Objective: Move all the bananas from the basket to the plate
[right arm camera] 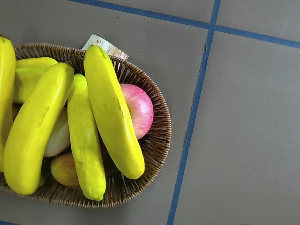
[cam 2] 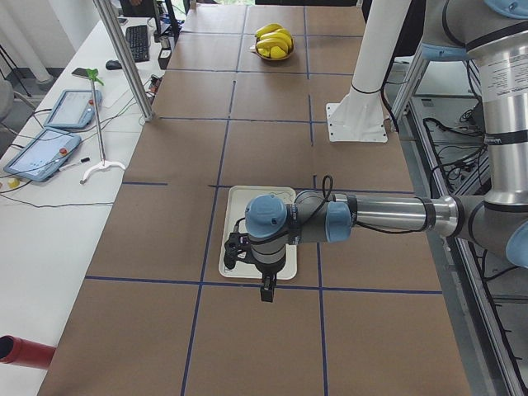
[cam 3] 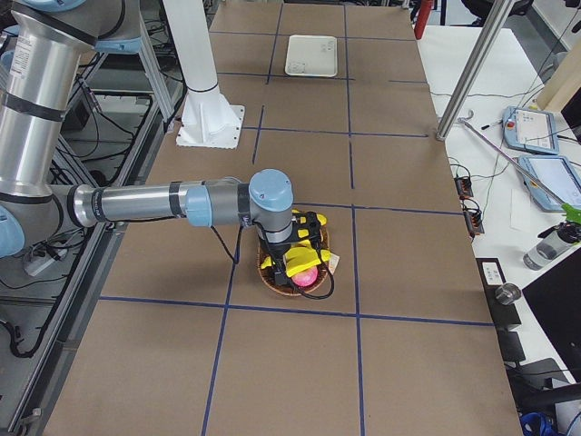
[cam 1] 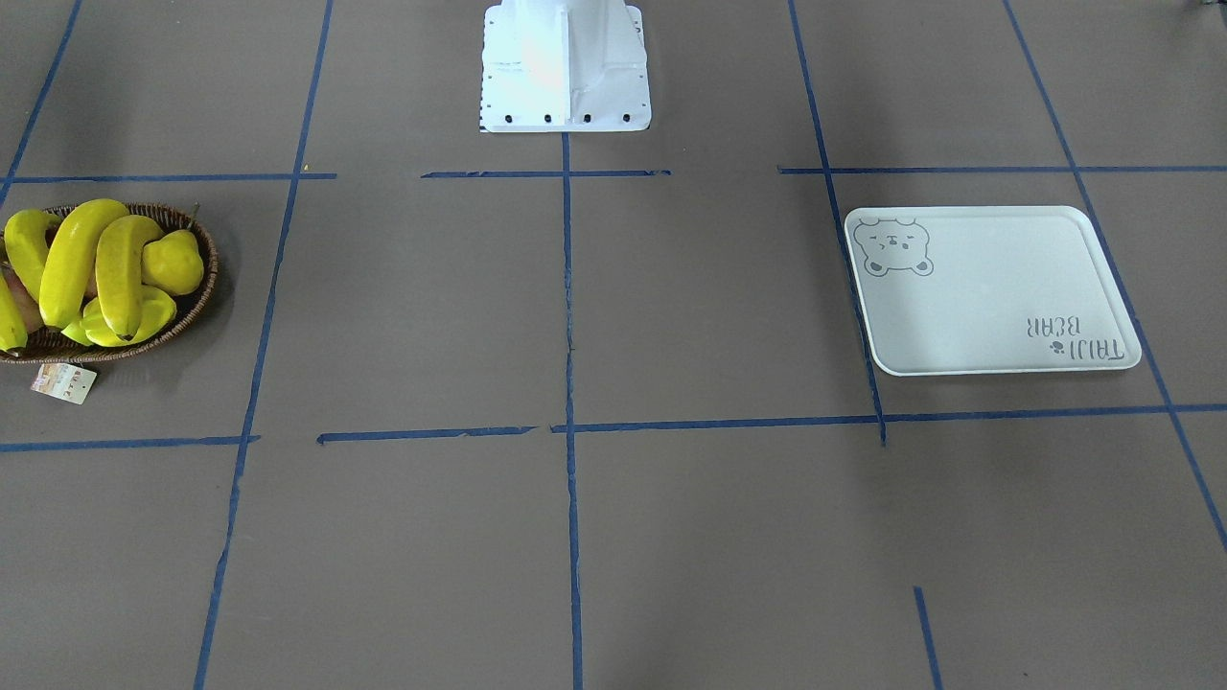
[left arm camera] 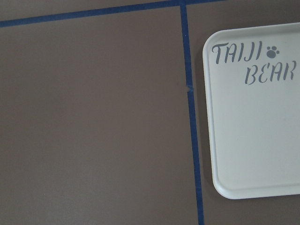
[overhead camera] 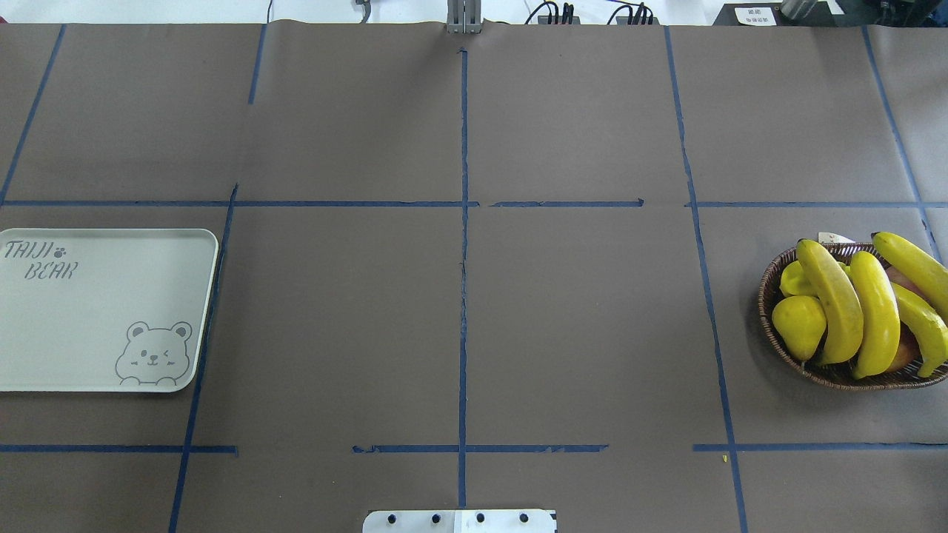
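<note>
The right arm is the near arm in the right side view. The right pincer [cam 3: 300, 238] hangs directly above the basket [right arm camera: 158, 137]. Its jaws stand apart.

All the bananas [right arm camera: 112, 112] lie in the basket, side by side over other fruit. None is on the plate, so the task appears not yet begun.

Handling, as judged: the bananas look glossy and smooth, probably light and stiff, and liable to slip or roll in a narrow grip. Take the uppermost one first, at mid-length, with the jaws across its width. The ends taper and give poor hold.

View differences:
- The right wrist and right side views show a pink apple [right arm camera: 140, 110] under the bananas.
- The overhead view adds a yellow pear [overhead camera: 798, 326] at the basket's inner side.
- The front view shows the tag [cam 1: 64, 381] lying on the surface [cam 1: 671, 537].
- Neither the overhead nor the front view shows an arm.

Far across the surface, well apart from the basket, the plate [overhead camera: 96, 311] carries no fruit. The left pincer [cam 2: 266, 293] hangs near the plate's edge. Its jaws stand apart.
</note>
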`<state>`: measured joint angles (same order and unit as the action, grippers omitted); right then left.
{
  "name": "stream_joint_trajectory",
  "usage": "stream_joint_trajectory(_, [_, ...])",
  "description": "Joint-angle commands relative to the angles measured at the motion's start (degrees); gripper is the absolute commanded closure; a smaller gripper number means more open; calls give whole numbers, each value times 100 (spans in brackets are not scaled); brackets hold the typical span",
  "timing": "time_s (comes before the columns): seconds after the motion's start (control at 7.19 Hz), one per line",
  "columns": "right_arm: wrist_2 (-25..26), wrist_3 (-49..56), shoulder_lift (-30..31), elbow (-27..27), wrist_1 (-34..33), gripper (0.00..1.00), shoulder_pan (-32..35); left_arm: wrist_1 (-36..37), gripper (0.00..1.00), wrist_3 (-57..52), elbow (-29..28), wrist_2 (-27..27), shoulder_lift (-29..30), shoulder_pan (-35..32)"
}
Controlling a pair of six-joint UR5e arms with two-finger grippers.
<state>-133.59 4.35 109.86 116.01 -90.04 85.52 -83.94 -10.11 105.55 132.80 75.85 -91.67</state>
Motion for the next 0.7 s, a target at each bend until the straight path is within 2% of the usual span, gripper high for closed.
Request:
stream_joint_trajectory(0.0, [0, 4, 0, 0, 4, 0, 0, 0, 0, 0, 0, 0, -9, 0])
stream_joint_trajectory(0.14, [-17, 4, -35, 35, 13, 0, -9, 0, 0, 0, 0, 0, -9, 0])
stream_joint_trajectory(0.28, [-105, 4, -35, 114, 387, 0, -87, 9, 0, 0, 0, 9, -9, 9])
stream_joint_trajectory(0.42, [-462, 4, -18, 106, 521, 0, -105, 9, 0, 0, 0, 9, -9, 9])
stream_joint_trajectory(0.56, [-396, -31, -17, 97, 757, 0, -375, 9, 0, 0, 0, 9, -9, 9])
